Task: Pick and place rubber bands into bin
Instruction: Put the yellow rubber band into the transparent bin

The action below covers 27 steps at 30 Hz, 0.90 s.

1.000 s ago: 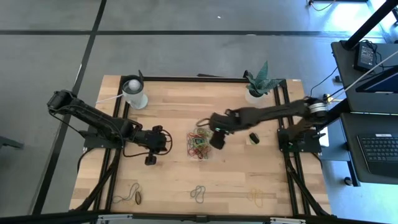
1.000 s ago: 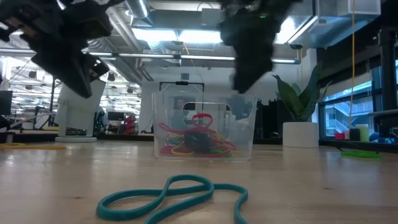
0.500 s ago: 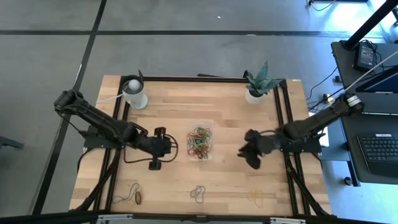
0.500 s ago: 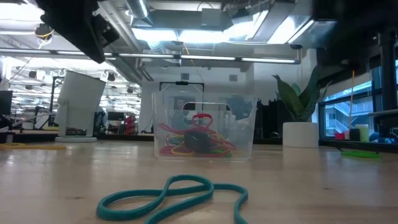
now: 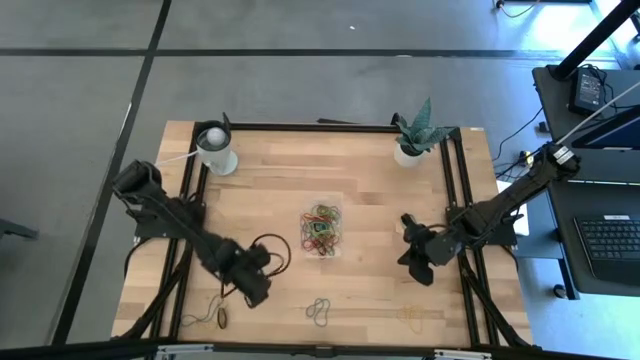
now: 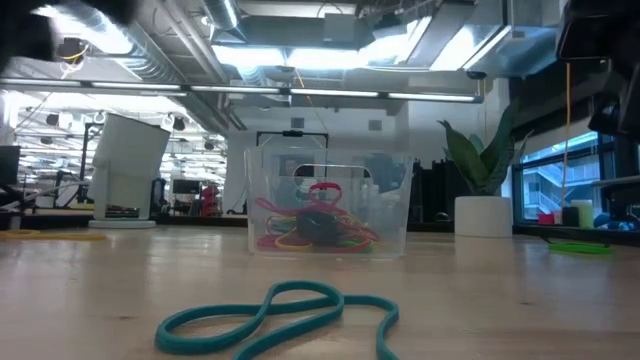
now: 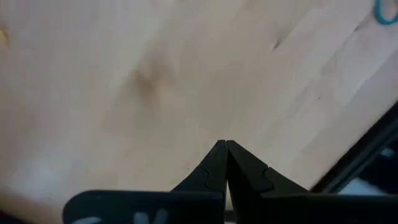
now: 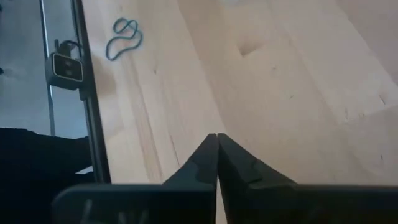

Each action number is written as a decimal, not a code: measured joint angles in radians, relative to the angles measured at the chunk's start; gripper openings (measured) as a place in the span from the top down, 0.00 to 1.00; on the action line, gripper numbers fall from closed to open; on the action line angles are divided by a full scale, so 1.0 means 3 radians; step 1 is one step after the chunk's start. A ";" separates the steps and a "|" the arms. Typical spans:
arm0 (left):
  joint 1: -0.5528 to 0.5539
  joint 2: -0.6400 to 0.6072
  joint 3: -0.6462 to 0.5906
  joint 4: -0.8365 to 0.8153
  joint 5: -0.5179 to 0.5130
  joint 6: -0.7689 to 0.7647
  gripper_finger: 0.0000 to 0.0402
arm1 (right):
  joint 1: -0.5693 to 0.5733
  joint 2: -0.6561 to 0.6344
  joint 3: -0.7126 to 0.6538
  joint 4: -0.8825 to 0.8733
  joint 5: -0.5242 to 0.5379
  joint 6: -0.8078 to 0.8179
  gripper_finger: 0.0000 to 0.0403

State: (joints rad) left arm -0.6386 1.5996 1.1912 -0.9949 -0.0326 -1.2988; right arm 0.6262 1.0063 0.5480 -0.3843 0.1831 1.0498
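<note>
Both arms have pulled back from the clear bin at the center of the tabletop, which holds a tangle of red, yellow and green rubber bands. A second ago the right end effector hung open just beside the bin; it now sits well apart near the right edge, fingers pressed together on nothing. The left end effector has swung toward the front left corner, also closed and empty. That suggests a drop-off just ended and another pick is due. At least 3 bands lie loose along the front edge: a teal band, a yellow band and a dark band. The left arm looks nearest the dark one.
</note>
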 joint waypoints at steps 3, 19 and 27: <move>-0.0210 0.0080 0.0001 0.0000 0.0008 -0.0775 0.99 | 0.0001 0.0002 0.0000 -0.0001 -0.0001 -0.0050 0.95; -0.0980 0.0523 0.0001 -0.0016 0.0003 -0.2700 0.78 | 0.0000 0.0003 0.0001 -0.0005 0.0000 -0.0214 0.99; -0.1079 0.0805 0.0001 0.0065 -0.0035 -0.2922 0.69 | 0.0000 0.0003 0.0000 -0.0004 0.0001 -0.0194 0.96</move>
State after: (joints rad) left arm -0.9623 1.8410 1.1915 -0.9754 -0.0429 -2.1753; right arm 0.6262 1.0073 0.5480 -0.3855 0.1833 0.9916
